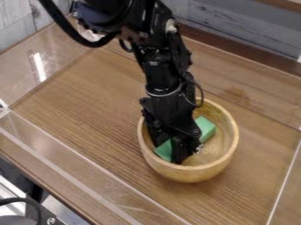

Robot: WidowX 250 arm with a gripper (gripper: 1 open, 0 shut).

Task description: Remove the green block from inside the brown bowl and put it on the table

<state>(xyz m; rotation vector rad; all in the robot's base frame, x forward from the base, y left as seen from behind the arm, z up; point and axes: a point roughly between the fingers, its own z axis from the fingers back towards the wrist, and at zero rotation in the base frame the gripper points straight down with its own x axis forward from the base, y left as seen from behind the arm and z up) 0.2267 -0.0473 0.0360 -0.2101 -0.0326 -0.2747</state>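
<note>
My end effector [179, 155] reaches into the bowl [216, 167], over the block [206, 129]; I cannot tell whether it is spread or pinching.

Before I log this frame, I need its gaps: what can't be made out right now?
- Middle of the green block: camera view, behind the black hand.
- Whether the fingers grip the block: camera view, dark parts merge.
- Bowl's far-left inside: camera view, the hand covers it.
- Top of the arm: camera view, cut off by the upper edge.
</note>
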